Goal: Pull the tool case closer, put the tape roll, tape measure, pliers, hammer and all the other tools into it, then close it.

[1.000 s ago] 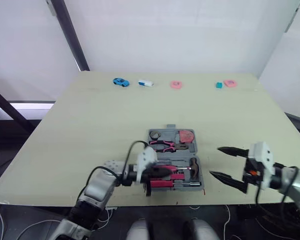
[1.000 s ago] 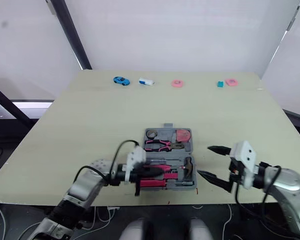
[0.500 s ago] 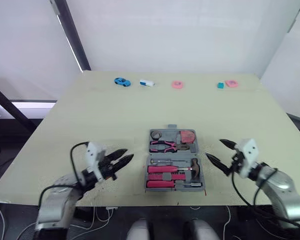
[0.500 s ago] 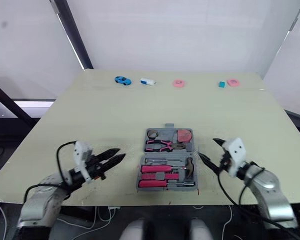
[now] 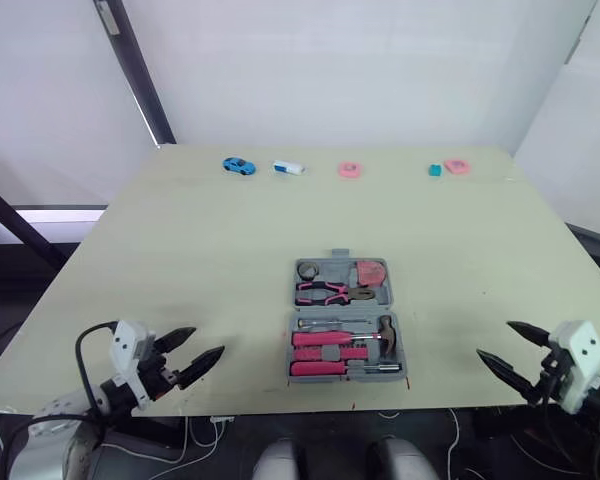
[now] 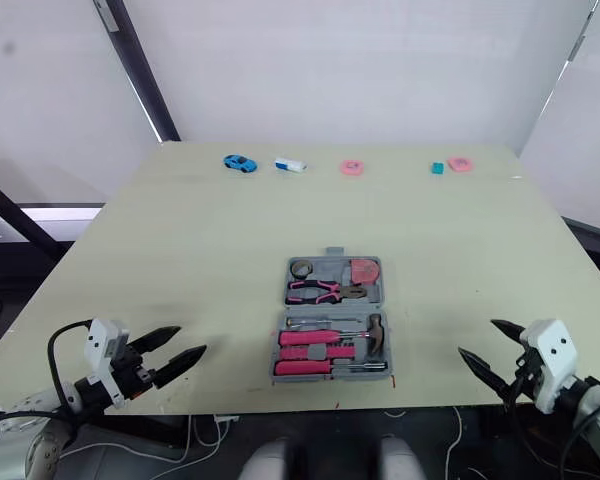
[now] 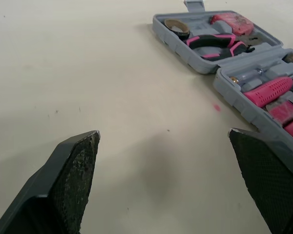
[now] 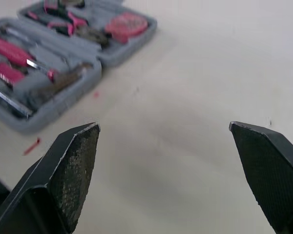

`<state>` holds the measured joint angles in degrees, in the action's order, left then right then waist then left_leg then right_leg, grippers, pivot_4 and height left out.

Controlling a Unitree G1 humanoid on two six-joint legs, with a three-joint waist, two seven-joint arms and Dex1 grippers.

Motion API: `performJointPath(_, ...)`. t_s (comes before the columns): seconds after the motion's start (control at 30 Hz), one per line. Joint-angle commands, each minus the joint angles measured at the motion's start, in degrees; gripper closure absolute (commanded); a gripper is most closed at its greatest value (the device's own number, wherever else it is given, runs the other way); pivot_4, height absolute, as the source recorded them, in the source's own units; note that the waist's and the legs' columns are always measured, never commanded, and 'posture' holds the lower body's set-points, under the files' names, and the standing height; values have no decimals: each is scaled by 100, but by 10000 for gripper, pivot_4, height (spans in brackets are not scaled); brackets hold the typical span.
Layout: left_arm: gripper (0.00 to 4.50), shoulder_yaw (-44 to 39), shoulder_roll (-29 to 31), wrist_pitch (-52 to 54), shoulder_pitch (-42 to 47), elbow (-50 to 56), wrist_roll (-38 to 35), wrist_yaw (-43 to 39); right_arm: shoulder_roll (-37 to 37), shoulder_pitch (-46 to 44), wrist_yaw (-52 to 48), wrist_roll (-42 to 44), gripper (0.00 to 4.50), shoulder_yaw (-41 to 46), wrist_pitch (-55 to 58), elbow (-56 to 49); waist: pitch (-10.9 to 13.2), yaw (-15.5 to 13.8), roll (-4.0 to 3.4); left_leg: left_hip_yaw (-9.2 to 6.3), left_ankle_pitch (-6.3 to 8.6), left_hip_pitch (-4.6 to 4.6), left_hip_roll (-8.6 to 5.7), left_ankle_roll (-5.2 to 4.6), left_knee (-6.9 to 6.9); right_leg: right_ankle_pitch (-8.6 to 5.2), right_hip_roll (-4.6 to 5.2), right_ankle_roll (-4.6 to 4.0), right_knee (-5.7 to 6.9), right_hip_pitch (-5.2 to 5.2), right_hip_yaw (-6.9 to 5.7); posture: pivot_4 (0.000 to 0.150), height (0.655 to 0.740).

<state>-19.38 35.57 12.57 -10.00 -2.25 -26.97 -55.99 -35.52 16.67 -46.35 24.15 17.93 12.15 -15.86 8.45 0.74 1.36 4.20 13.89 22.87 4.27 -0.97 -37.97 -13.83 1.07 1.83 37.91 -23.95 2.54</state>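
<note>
The grey tool case (image 5: 345, 320) lies open near the table's front edge, both halves flat. Its far half holds the tape roll (image 5: 312, 270), the red tape measure (image 5: 372, 272) and the pink-handled pliers (image 5: 330, 292). In the near half lie the hammer (image 5: 385, 330) and pink-handled screwdrivers (image 5: 325, 340). My left gripper (image 5: 202, 343) hovers open at the front edge, well left of the case (image 7: 224, 48), with nothing between its fingers (image 7: 75, 170). At the front right, my right gripper (image 5: 495, 340) is open and empty too, apart from the case (image 8: 63, 53).
Small items line the table's far edge: a blue toy car (image 5: 239, 165), a white and blue eraser (image 5: 289, 168), a pink piece (image 5: 350, 170), a teal block (image 5: 435, 170) and another pink piece (image 5: 458, 166). Bare tabletop (image 5: 230, 260) surrounds the case.
My left gripper has left the case's near half, swung back to the front left and opened. The right gripper has drawn back to the front right, staying open. The case has not moved.
</note>
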Motion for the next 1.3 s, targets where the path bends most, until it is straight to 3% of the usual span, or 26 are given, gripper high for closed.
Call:
performJointPath(0.03,315,322,211,113,474,-14,148,-101,-158,-723,143,-286,0,-527,385,75,0,1,0,1,0,0,-1,0,0,0,0,0,1,-1,1,1500,7400)
performJointPath(0.1,5140,492,276,281,832,-201,165,-154,-222,-1195,63,-433,0,-876,545,281,2,1,-3,3,-1,3,-5,-1,-1,1,-2,-1,2,-7,1,1500,7400)
performJointPath(0.13,7228,650,343,304,1035,-353,234,-289,-285,-1432,-50,-444,5268,-1076,751,390,2,0,-2,5,-1,3,-6,-1,-1,3,-3,-3,3,-6,3,1500,7400)
performJointPath(0.17,12492,820,405,330,1270,-532,322,-413,-314,-1729,-113,-562,8487,-1297,818,559,2,-2,-2,6,-1,4,-7,-2,0,7,-6,-10,3,-5,2,1500,7400)
performJointPath(0.37,43690,1707,573,202,2414,-1500,867,-1118,-442,-3212,-598,-1122,39942,-2424,1275,1415,3,-1,-1,41,-2,20,-11,-3,23,14,-15,-26,-2,-21,3,1500,7400)
performJointPath(0.4,45000,1830,541,201,2628,-1656,940,-1192,-453,-3464,-682,-1266,44726,-2610,1268,1618,4,-2,-1,40,-2,23,-11,-3,23,14,-18,-27,-2,-22,3,1500,7400)
performJointPath(0.57,45000,2391,423,150,3387,-2289,1358,-1480,-428,-4345,-1096,-1799,44726,-3313,1257,2361,3,-7,-2,26,-3,97,-10,-3,3,27,-28,-9,8,-86,0,1500,7400)
performJointPath(0.7,45000,2845,41,-62,4087,-2981,1801,-1494,-305,-4850,-1473,-2160,44726,-3823,1157,2887,3,-21,-1,24,-3,107,-10,-4,-12,27,-29,-4,7,-84,-3,1500,7400)
performJointPath(0.9,45000,3166,-336,-568,4463,-3598,2195,-1534,64,-5270,-1728,-2628,44726,-4386,835,3458,4,11,0,22,-2,110,-10,-4,-26,28,-31,-3,12,-83,-2,1500,7400)
performJointPath(1.3,45000,3152,-591,-813,4591,-3806,2377,-1652,635,-5506,-1954,-2813,44726,-4327,491,3773,2,4,-1,12,-2,104,-7,-4,-32,29,-38,-4,28,-80,-4,1500,7400)
